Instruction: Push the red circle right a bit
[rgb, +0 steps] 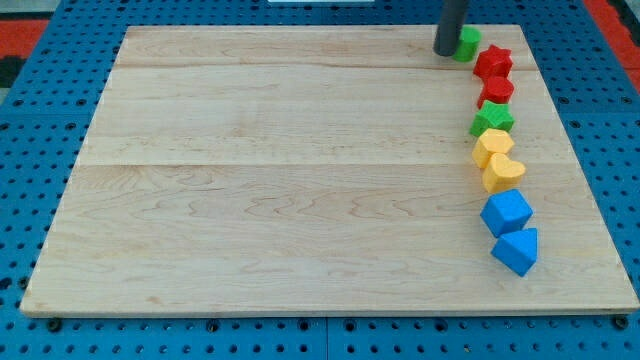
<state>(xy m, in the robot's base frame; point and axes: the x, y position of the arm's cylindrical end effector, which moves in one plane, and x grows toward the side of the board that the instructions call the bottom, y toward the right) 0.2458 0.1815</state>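
The red circle (497, 91) lies near the board's right edge, in a column of blocks. Above it sits a red star (493, 63); below it a green star (492, 119). My tip (445, 52) stands at the view's top right, touching the left side of a green block (467, 43), up and to the left of the red circle and apart from it.
Below the green star lie a yellow block (492, 146), a yellow heart (502, 172), a blue cube (506, 212) and a blue block (517, 250). The wooden board (280, 180) rests on a blue pegboard; its right edge is close to the column.
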